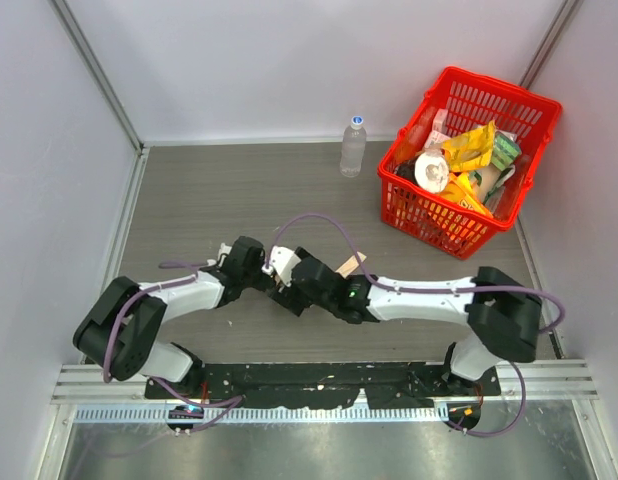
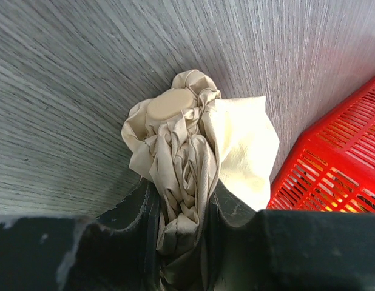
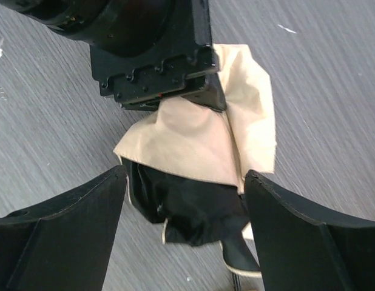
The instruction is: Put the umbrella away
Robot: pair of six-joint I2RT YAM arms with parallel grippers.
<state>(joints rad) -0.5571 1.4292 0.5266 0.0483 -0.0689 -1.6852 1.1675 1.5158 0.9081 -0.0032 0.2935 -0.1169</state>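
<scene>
1. Left hand (image 2: 181, 197) is clamped on the bunched cream fabric of the umbrella (image 2: 186, 136), with the folds pinched between both fingers.
2. Right hand (image 3: 185, 177) is spread wide, its fingers either side of the umbrella's cloth, gripping nothing.
3. Umbrella sits near the middle of the bench (image 1: 189, 200), between the two hands and well apart from the red basket (image 1: 434, 218) in the far right corner.

My surroundings, itemised. Tabletop (image 1: 189, 210): grey wood-grain laminate, matte. Enclosure walls (image 1: 289, 60): plain white panels on three sides, joined by metal corner posts (image 1: 99, 75). Near edge, beside my bases: aluminium rail (image 1: 569, 382). Light: soft, even.
</scene>
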